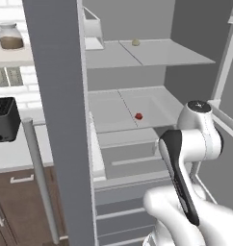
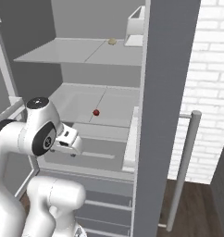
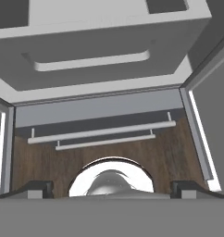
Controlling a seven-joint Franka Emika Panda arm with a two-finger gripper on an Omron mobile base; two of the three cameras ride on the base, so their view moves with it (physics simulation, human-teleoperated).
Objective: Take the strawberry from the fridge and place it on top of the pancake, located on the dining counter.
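Left base view: the fridge stands with its doors swung open, and the strawberry sits on the middle shelf, toward the front and a little right of the seam that runs down the shelf. It is a small red rounded berry — too small here to tell which way its tip points or where its long axis lies. On the upper shelf lies a small tan lump, well apart from the berry. A black toaster rests on the white counter to the left of the fridge, with a glass jar on a ledge above it. The white arm rises at lower right, its upper joint below and to the right of the berry, not touching it.

Right base view: the strawberry shows on the same middle shelf, alone, with the tan lump on the shelf above. The arm's wrist hangs in front of the drawer below that shelf, clear of the berry.

Hand view: the gripper looks down along the fridge front at the wooden floor and the bar handles of the bottom drawers. Its two dark fingertips stand spread as wide as they go — released, holding nothing and touching nothing.
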